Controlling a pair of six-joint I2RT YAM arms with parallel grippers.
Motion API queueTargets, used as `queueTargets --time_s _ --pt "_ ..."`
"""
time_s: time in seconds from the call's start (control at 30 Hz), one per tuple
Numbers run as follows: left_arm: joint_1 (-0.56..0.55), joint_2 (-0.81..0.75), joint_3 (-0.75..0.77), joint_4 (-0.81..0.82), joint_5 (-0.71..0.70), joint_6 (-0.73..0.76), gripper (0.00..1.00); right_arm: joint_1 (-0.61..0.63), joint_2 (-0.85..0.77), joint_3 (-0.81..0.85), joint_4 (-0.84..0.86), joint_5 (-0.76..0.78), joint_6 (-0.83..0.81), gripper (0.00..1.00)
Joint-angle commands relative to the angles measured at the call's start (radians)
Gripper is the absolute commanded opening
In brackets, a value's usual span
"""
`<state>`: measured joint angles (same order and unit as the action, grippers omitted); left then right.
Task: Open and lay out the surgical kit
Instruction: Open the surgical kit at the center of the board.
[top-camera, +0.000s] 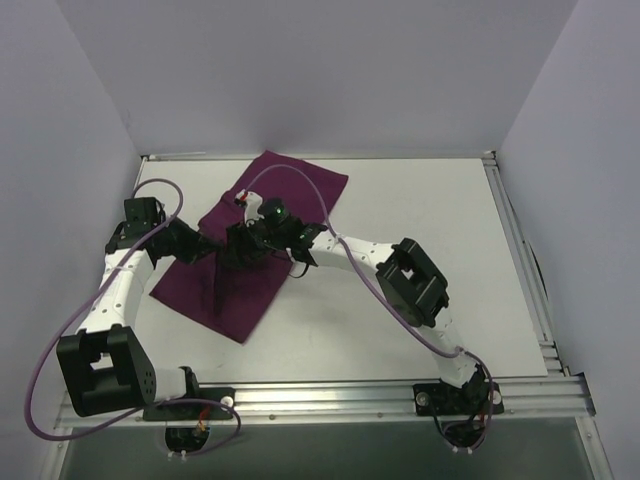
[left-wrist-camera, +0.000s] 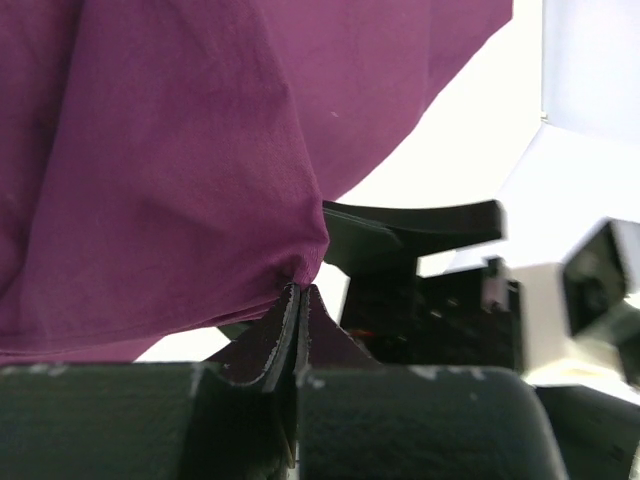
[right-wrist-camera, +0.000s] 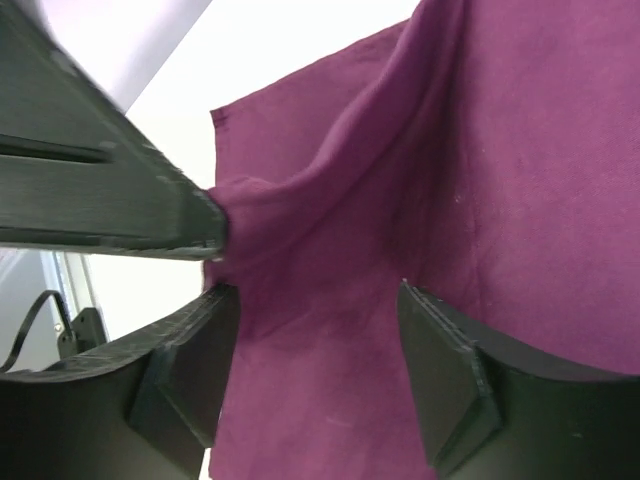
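Note:
The dark magenta-purple cloth wrap (top-camera: 300, 185) lies partly spread on the white table, left of centre. My left gripper (top-camera: 220, 250) is shut on a pinched fold of the cloth (left-wrist-camera: 180, 150); in the left wrist view its jaws (left-wrist-camera: 298, 290) meet tightly on the fabric and lift it into a peak. My right gripper (top-camera: 250, 238) hovers right next to it over the cloth (right-wrist-camera: 520, 150). It is open (right-wrist-camera: 315, 295), with fabric below and between its fingers but not gripped. The steel tray and the ring-handled instruments are hidden.
The left gripper's finger (right-wrist-camera: 110, 190) crosses the upper left of the right wrist view, very close to the right fingers. The right gripper's black body (left-wrist-camera: 420, 250) fills the space just beyond the left jaws. An aluminium rail (top-camera: 330, 395) runs along the near edge. Lilac walls enclose the table.

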<state>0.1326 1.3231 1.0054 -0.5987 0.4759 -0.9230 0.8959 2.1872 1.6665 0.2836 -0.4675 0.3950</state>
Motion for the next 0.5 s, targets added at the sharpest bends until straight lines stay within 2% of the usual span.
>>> queueTargets --time_s 0.0,0.17,0.47 --pt "-0.001 -0.027 -0.002 0.082 0.061 -0.054 0.02 0.005 0.017 0.056 0.069 0.000 0.004 0.62" --pt "0.001 -0.025 -0.013 0.089 0.067 -0.065 0.02 0.012 0.005 0.047 0.106 -0.008 0.022 0.58" --pt "0.015 -0.010 0.009 0.057 0.047 -0.030 0.02 0.018 -0.110 -0.047 0.088 0.029 0.008 0.58"
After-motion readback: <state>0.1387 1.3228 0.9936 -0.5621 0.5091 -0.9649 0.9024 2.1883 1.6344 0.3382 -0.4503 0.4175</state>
